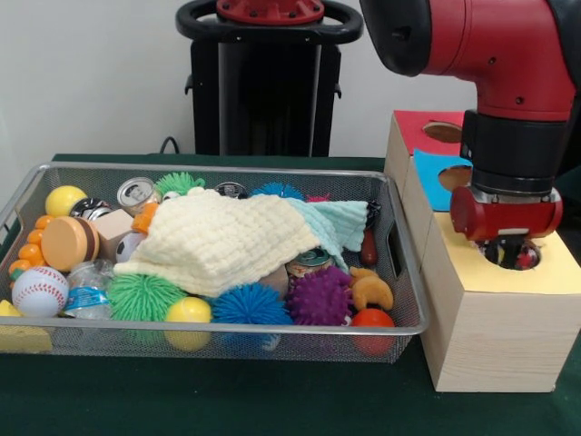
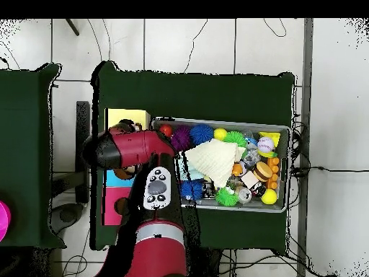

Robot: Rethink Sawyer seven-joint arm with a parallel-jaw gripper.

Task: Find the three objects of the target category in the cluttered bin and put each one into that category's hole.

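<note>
Lying across the middle of the wire mesh bin (image 1: 399, 272) is the larger cream waffle-weave cloth (image 1: 222, 241), crumpled, with a thick knobbly texture, draped over the clutter beneath. The pale teal waffle-weave cloth (image 1: 340, 222) sits just beside it toward the box end, its edge tucked under the cream one. The dotted white cloth cannot be found in either view. Around the cloths lie spiky rubber balls in green (image 1: 145, 297), blue (image 1: 251, 304) and purple (image 1: 320, 296), a baseball (image 1: 39, 291), a yellow ball (image 1: 65, 200) and a drink can (image 1: 136, 193).

The gripper (image 1: 510, 254) hangs at the round hole (image 1: 536, 259) in the yellow paper top (image 1: 495, 277) of the light wooden box (image 1: 495, 341), its tips down inside the opening; whether they are spread, closed or holding anything cannot be told. Something reddish shows in the hole beside them, unidentifiable.

The bin and box stand touching on a dark green table covering (image 1: 227, 400). Behind it are the black pedestal (image 1: 263, 86) and a plain pale wall (image 1: 91, 73). The overhead view shows a white tiled floor (image 2: 187, 43) with cables.
</note>
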